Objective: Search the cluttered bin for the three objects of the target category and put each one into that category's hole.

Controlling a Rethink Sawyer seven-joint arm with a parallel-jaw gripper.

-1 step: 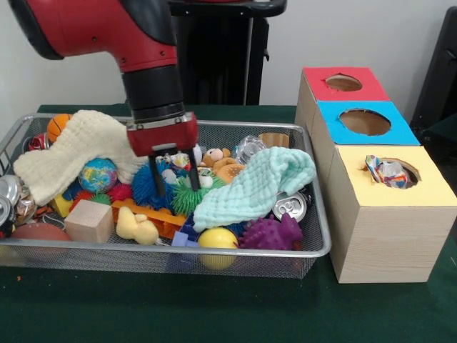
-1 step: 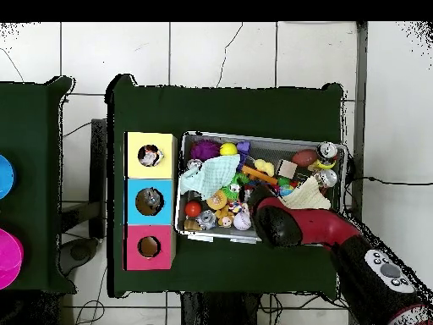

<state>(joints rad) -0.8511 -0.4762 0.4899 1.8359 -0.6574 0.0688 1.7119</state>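
Note:
My gripper (image 1: 176, 181) hangs open inside the wire bin (image 1: 314, 251). Its two dark fingers (image 1: 158, 183) point down over a blue spiky ball (image 1: 145, 184) and a green spiky ball (image 1: 187, 198), with nothing held between them. A mint cloth (image 1: 257, 182) lies just to its right, partly over a silver can (image 1: 290, 206). The wooden box beside the bin has a red hole (image 1: 343, 82), a blue hole (image 1: 365, 121) and a yellow hole (image 1: 389, 171); a crumpled shiny piece sits in the yellow one. In the overhead view my arm (image 2: 304, 224) covers the gripper.
The bin also holds a cream cloth (image 1: 78, 143), globe ball (image 1: 98, 175), wooden block (image 1: 89, 220), yellow duck (image 1: 136, 225), yellow ball (image 1: 218, 239), purple spiky toy (image 1: 275, 232), small basketball (image 1: 58, 125) and crushed cans (image 1: 7, 194). The box (image 2: 150, 201) stands left of the bin (image 2: 254, 139) overhead.

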